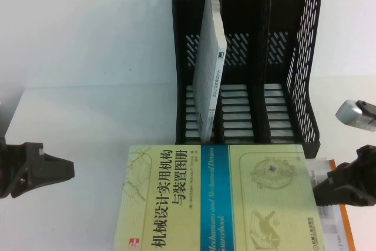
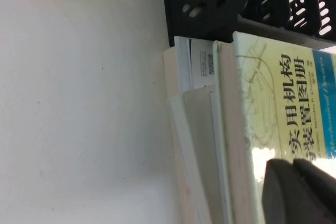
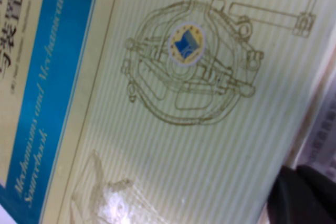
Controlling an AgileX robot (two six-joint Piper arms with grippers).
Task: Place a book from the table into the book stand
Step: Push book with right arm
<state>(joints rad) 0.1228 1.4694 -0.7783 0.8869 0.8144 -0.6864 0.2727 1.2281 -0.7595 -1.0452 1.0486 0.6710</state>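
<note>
The left gripper point(image 1: 69, 170) hovers well above the bare white tabletop point(image 1: 88, 74) at the left edge, its dark fingers pressed together into 1 wedge pointing right toward the book point(image 1: 214, 198), with a clear gap of tabletop between them. The book lies flat at the front centre, pale yellow-green cover up, black Chinese title and a blue band running along it. In the left wrist view the book point(image 2: 273, 114) rests on top of thinner pale books point(image 2: 197, 129) whose edges stick out beside it, all lying just in front of the stand point(image 2: 210, 3). Behind the book rises the black stand point(image 1: 247, 57) with 3 slots; a thin grey-white book point(image 1: 211, 69) leans upright in its left slot, and the middle and right slots hold nothing. At the book's right edge sits the right gripper point(image 1: 320, 191), dark fingers touching or nearly touching that edge; they are closed. Beneath it, a white book with orange edges point(image 1: 338, 216) pokes out from under the book.
</note>
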